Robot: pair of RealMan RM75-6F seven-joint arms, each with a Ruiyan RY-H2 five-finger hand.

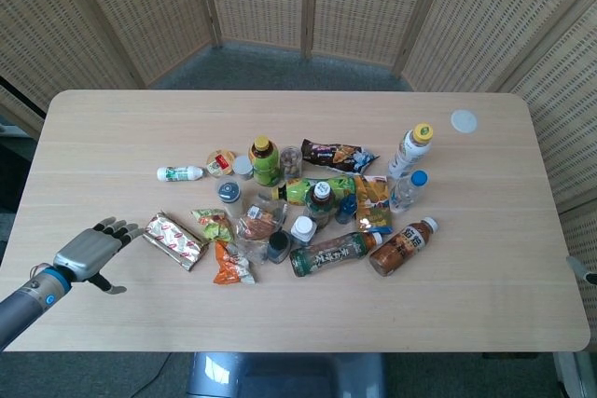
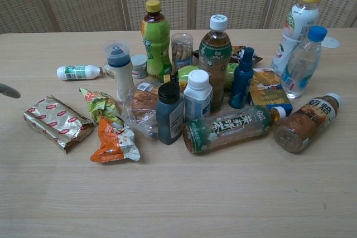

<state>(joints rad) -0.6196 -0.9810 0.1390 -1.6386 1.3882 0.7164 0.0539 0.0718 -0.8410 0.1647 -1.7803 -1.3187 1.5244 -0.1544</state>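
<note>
My left hand (image 1: pixel 89 253) hovers over the table's front left with its fingers spread and nothing in it. In the chest view only one of its fingertips (image 2: pixel 8 90) shows at the left edge. Just right of the hand, apart from it, a silver snack packet with red marks (image 1: pixel 173 240) (image 2: pixel 57 130) lies flat, set off to the left of the pile. Beside it are a crumpled green packet (image 1: pixel 213 224) (image 2: pixel 100 105) and an orange packet (image 1: pixel 229 267) (image 2: pixel 113 140). A bit of my right hand shows at the right edge of the head view.
A pile of bottles and snacks fills the table's middle: a yellow-capped green bottle (image 2: pixel 155 38), a dark jar (image 2: pixel 169 113), a lying tea bottle (image 2: pixel 231 129), a lying brown bottle (image 2: pixel 307 122), a small white bottle (image 2: pixel 79 72). A white lid (image 1: pixel 463 121) lies far right.
</note>
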